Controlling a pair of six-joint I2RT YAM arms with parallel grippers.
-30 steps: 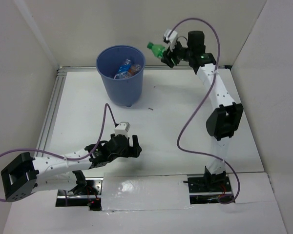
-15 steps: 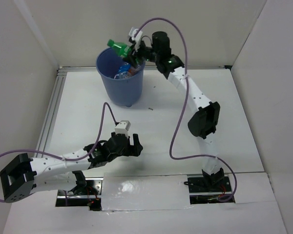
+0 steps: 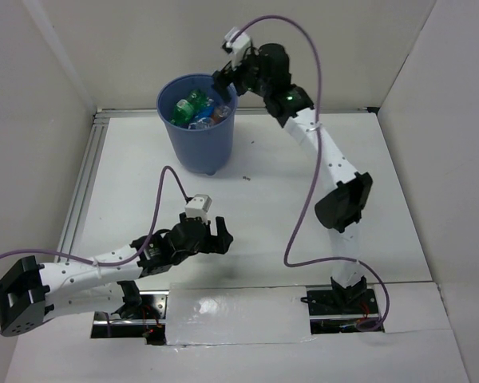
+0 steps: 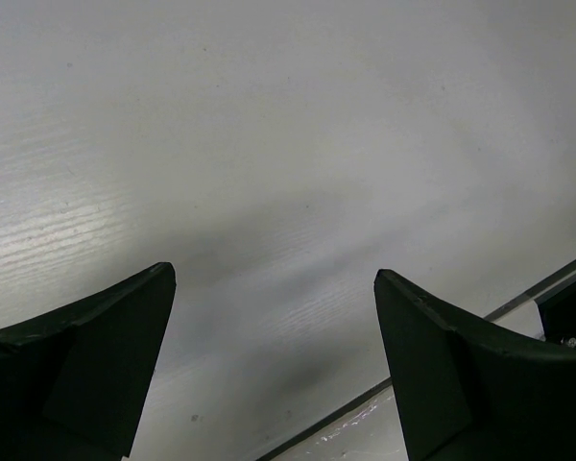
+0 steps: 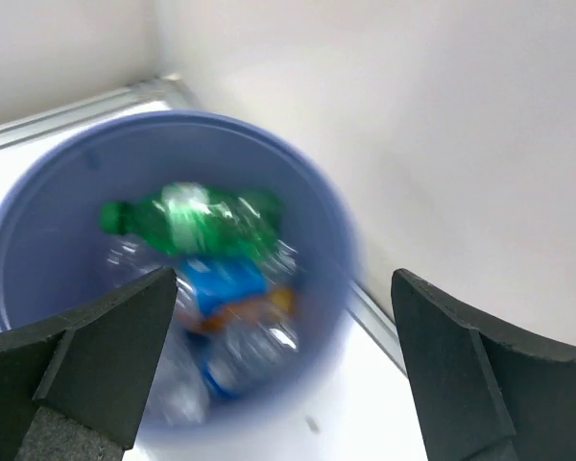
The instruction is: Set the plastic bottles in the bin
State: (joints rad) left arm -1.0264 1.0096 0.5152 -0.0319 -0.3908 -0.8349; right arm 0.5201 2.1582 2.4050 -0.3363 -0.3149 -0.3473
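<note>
L pincer (image 4: pixel 274 279) & R pincer (image 5: pixel 280 283) wide open, empty; green bottle (image 5: pixel 197 219) in bin (image 3: pixel 193 148), blue label (image 5: pixel 221 286) unreadable (blur)

We read no text, brand or number in any view. Blue-labelled bottle (image 5: pixel 226 285) in the bin (image 5: pixel 38 197): label blurred in the right wrist view, we make out no lettering

bin (image 5: pixel 34 216) blurred, lower bottles (image 5: pixel 245 351) half buried, indistinct
</note>
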